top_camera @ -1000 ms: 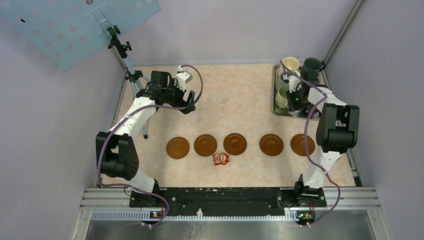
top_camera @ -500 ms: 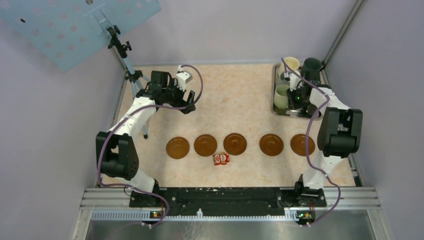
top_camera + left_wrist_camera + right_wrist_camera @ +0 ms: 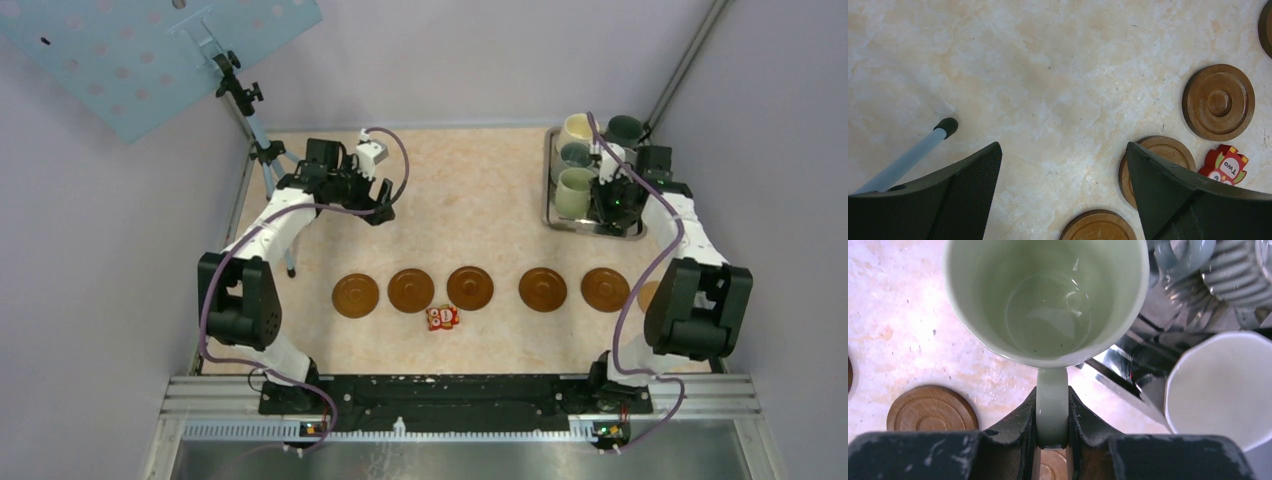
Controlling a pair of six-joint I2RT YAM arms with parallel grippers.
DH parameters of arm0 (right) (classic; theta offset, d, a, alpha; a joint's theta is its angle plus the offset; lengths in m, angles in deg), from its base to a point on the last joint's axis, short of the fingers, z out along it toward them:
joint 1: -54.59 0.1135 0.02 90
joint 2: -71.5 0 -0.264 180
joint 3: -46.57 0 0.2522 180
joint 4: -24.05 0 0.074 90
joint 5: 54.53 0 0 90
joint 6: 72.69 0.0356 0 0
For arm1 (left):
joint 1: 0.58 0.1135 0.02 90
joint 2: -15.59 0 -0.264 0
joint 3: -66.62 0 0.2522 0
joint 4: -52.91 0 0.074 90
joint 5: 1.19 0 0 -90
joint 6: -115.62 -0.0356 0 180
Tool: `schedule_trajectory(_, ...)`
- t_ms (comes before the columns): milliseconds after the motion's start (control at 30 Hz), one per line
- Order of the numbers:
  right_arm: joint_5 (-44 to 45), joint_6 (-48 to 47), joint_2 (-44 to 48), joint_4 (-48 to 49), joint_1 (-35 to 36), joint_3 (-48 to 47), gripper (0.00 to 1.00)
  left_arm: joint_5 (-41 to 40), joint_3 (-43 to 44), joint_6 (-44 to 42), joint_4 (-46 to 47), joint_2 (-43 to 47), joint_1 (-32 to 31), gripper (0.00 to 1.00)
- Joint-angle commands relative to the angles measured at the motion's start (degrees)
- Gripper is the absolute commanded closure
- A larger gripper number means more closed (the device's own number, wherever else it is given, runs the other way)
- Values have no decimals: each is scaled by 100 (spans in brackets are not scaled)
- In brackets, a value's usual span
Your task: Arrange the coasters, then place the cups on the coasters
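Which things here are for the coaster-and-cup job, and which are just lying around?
For the job:
- coasters
- cups
- pale green cup, held in the right gripper

Just lying about:
- red owl toy block
- tray
- tripod

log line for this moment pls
right gripper: shut on pale green mug handle | left gripper: open, empty | coasters: in a row, bare | other mugs: in tray

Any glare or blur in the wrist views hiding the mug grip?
Right wrist: glossy highlights inside the pale green mug, table beside it washed out, yet its handle in the right gripper is sharp. Left wrist: evenly lit, coasters crisp.
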Motion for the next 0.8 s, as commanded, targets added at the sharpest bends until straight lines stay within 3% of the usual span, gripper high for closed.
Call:
schedule_trajectory(0,-699,-144,695,287,-480,134,100,224,309,82,114,-35,15,1)
schedule_trajectory(400,-1750,-2536,2121,-2276,-2834,645,100,562,347,16,55,-39,-2,1)
schedule_trajectory(767,-2009,-4507,1928,-2607,-5012,1216,100,609,523,-50,-27,-144,-130,1)
